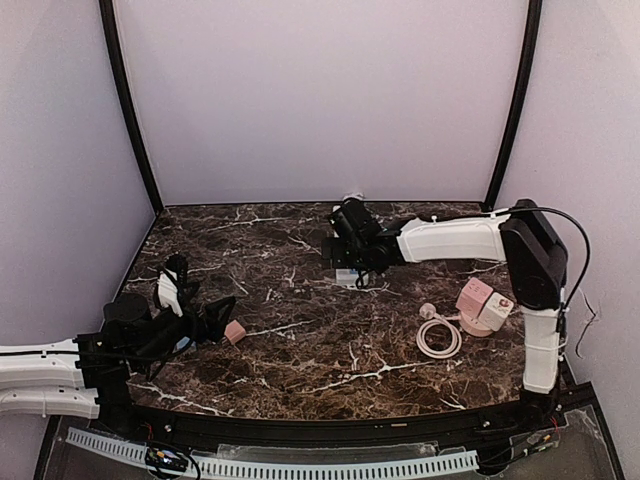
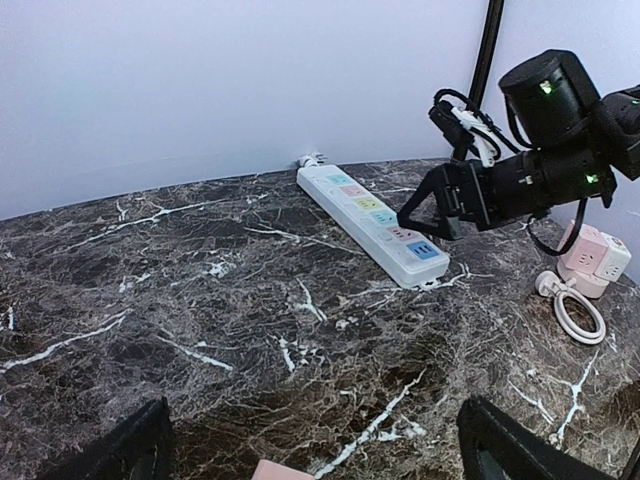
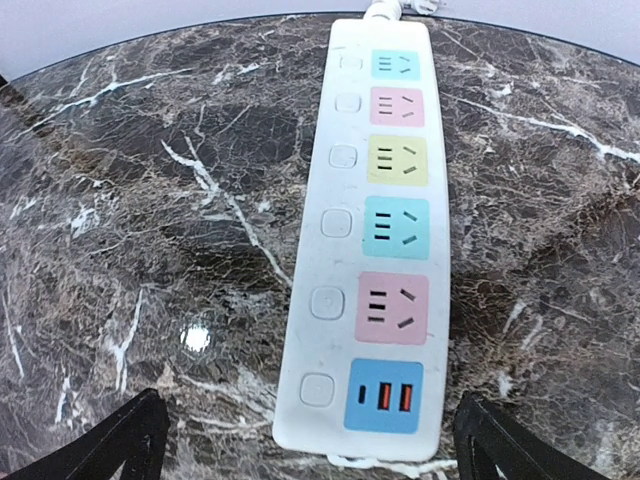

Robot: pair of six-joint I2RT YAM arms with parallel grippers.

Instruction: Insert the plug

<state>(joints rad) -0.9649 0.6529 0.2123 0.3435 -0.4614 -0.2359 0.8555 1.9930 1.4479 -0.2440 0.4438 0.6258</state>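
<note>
A white power strip (image 3: 375, 240) with coloured sockets lies flat on the marble table, under my right gripper (image 3: 310, 450). That gripper is open, its fingertips on either side of the strip's blue USB end, holding nothing. In the top view the right gripper (image 1: 352, 268) hovers over the strip (image 1: 347, 278) mid-table. The white plug (image 1: 428, 311) on its coiled cord (image 1: 438, 338) lies at the right, beside a pink-and-white cube adapter (image 1: 485, 305). My left gripper (image 1: 222, 320) is open and empty at the left, just short of a small pink block (image 1: 235, 332).
The left wrist view shows the strip (image 2: 370, 225), the right gripper (image 2: 440, 200) over its near end, the cube adapter (image 2: 595, 258) and the cord coil (image 2: 575, 312) at far right. Pale walls and black corner posts (image 1: 130, 110) enclose the table.
</note>
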